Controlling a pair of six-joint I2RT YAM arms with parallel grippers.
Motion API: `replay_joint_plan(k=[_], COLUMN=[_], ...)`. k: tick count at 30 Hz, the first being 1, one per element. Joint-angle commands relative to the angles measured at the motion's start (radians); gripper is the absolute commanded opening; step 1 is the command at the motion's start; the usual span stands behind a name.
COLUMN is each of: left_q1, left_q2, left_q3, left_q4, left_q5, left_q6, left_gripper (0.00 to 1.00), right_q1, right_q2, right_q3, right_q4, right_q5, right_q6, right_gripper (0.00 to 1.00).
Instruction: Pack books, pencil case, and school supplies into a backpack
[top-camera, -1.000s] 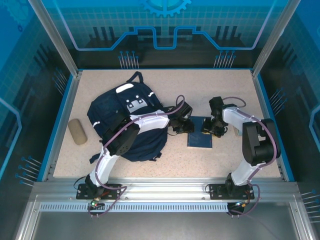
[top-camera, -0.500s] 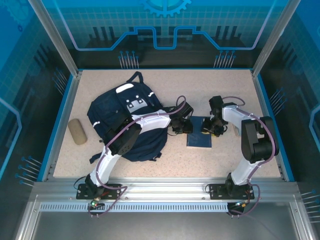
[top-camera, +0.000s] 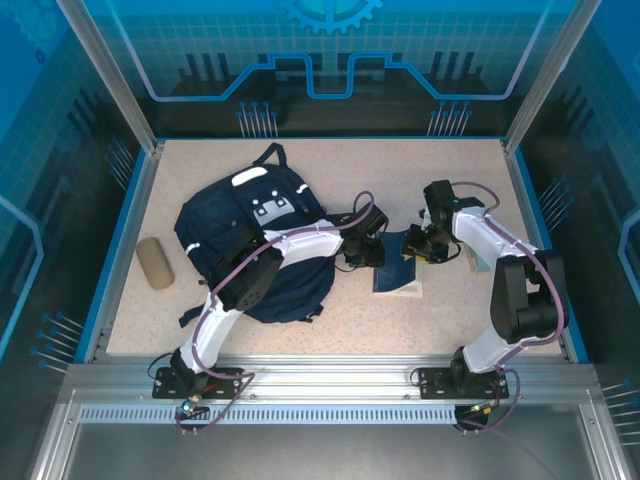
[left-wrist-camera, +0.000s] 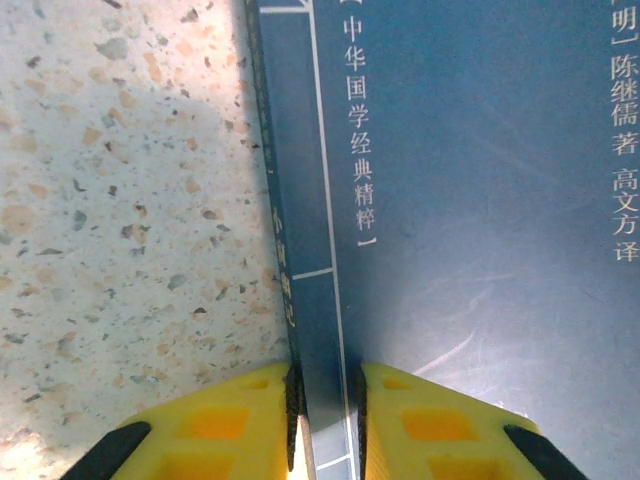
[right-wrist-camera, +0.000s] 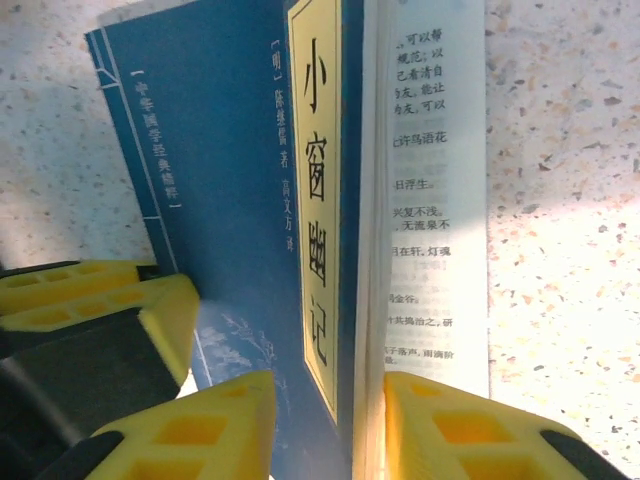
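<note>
book step: left pincer (left-wrist-camera: 325, 412) is pinching the book (top-camera: 398, 272) spine and right pincer (right-wrist-camera: 330, 430) is clamping its cover edge, book sitting on the worktop (top-camera: 400, 190) beside the backpack (top-camera: 255, 235), next likely needing a synced lift toward it.

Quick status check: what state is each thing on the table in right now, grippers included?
backpack, lying flat, front patch up; zip state cannot be told.
pencil case, lying left of the backpack, apart, not packed.
book, partly open, cover side raised, not packed.
left gripper, shut on the book's spine edge.
right gripper, shut on the book's raised cover.
</note>
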Motion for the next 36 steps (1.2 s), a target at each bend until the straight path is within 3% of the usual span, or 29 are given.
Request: replay_joint_plan(k=[1, 9, 18, 27, 32, 36], left_q1=[-0.013, -0.013, -0.014, -0.013, -0.006, 0.013], left_q2=[0.062, 0.048, 0.044, 0.030, -0.019, -0.091], left_q3=[-0.005, -0.005, -0.005, -0.008, 0.002, -0.009], left_q4=[-0.070, -0.069, -0.063, -0.061, -0.057, -0.036], left_q5=[-0.048, -0.052, -0.044, -0.045, -0.041, -0.023], left_q6=[0.023, 0.028, 0.027, 0.027, 0.049, 0.064], left_gripper=[0.23, 0.23, 0.23, 0.23, 0.29, 0.40], right_q1=[0.001, 0.000, 0.014, 0.026, 0.026, 0.028], right_q2=[-0.016, -0.006, 0.035, 0.007, -0.017, -0.037], right_q3=[0.019, 0.019, -0.004, -0.041, -0.029, -0.013], right_q4=[-0.022, -0.033, -0.021, -0.049, -0.071, -0.081], right_q5=[-0.031, -0.004, -0.101, -0.025, 0.013, 0.014], right_q6=[-0.008, 0.000, -0.006, 0.003, 0.006, -0.004], right_gripper=[0.31, 0.27, 0.39, 0.39, 0.30, 0.12])
